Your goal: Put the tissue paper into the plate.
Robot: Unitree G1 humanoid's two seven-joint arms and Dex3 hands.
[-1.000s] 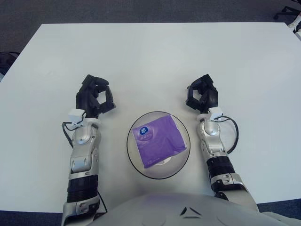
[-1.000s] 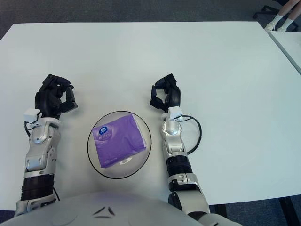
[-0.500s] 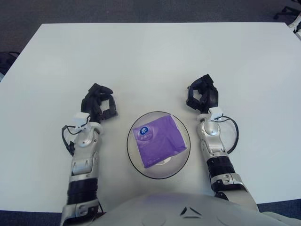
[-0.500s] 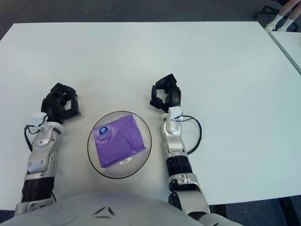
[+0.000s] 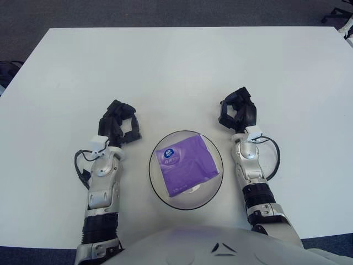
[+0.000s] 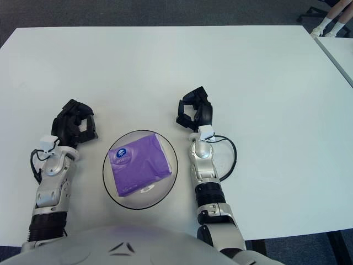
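Observation:
A purple tissue pack [image 5: 184,164] lies flat inside a clear round plate [image 5: 210,191] on the white table, close to my body. My left hand [image 5: 119,126] rests on the table just left of the plate, fingers curled and holding nothing. My right hand [image 5: 237,113] rests just right of the plate, fingers curled and holding nothing. Neither hand touches the plate or the pack.
The white table [image 5: 182,72] stretches far ahead and to both sides. A second table edge [image 6: 339,52] and a chair base [image 6: 310,12] stand at the far right. Dark carpet surrounds the table.
My left hand has drawn back toward my body and a little right, ending closer to the plate. The right hand, plate and tissue pack have not moved.

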